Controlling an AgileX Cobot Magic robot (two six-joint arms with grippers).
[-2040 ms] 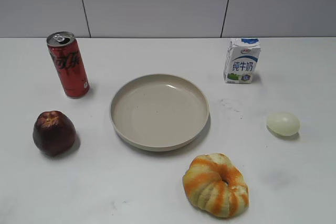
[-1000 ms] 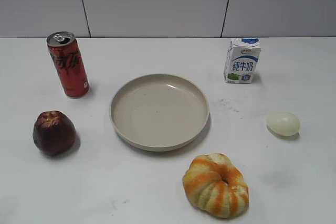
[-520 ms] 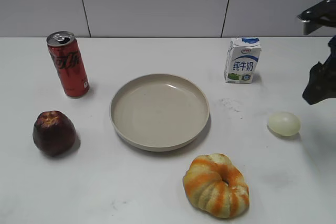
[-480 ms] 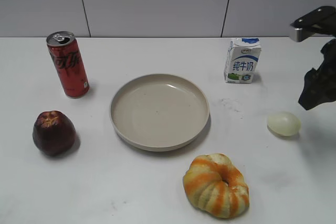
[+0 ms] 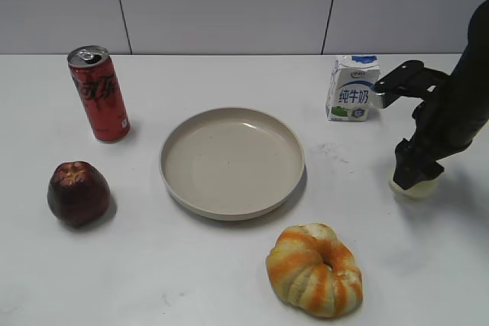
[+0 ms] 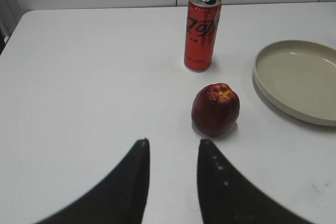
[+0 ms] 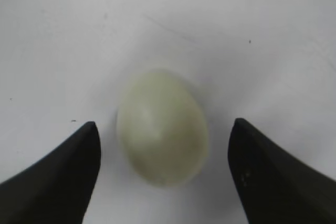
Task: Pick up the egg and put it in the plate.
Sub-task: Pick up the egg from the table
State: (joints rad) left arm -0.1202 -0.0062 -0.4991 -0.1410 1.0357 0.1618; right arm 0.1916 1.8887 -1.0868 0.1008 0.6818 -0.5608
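Since half a second ago the right claw [image 7: 163,150] has dropped over the egg [image 7: 161,127], its fingers spread wide on either side, not touching. Egg rests on the counter [image 5: 229,280] (plate [image 5: 232,162] well apart). Left claw [image 6: 172,174] hangs open, apple [image 6: 216,109] ahead.

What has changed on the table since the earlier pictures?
The right arm came in from the right and down; the right gripper now straddles the egg, open, not touching. Plate, can, apple, milk carton and bread ring stayed put.
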